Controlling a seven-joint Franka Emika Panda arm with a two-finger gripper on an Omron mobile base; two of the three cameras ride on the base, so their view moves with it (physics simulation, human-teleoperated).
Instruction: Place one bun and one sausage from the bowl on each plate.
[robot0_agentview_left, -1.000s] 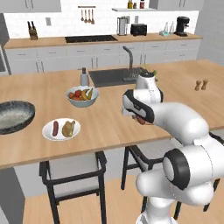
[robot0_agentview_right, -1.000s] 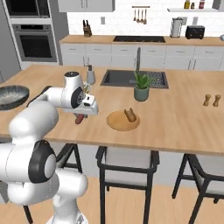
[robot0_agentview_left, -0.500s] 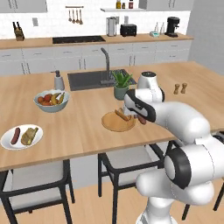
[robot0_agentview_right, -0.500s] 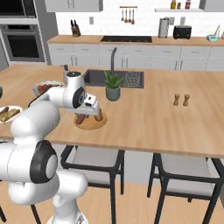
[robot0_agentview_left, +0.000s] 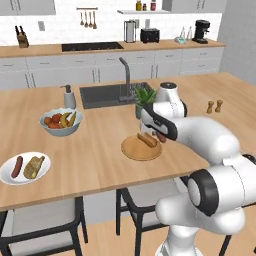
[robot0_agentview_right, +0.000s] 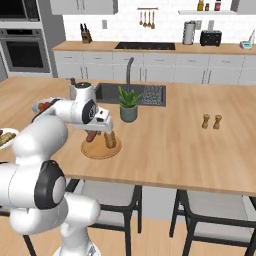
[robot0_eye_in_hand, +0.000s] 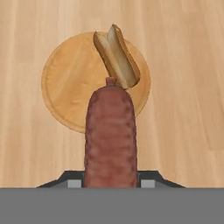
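Carried along with the base, claw (robot0_eye_in_hand: 111, 181) grips sausage (robot0_eye_in_hand: 110, 135) above wooden plate (robot0_eye_in_hand: 65, 87).

hand view straight down, close

At the frame's centre we see a broad wooden island (robot0_agentview_left: 100, 160) with an inset sink (robot0_agentview_left: 107, 95), dark stools (robot0_agentview_right: 115, 200) beneath, white tiled wall (robot0_agentview_left: 100, 20) behind, ovens (robot0_agentview_right: 25, 50) upper left.

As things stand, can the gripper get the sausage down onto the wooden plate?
Probably yes. The gripper, shut on the sausage, hangs just above the wooden plate. The bun lies on the plate's far side, and bare wood beside it leaves room.
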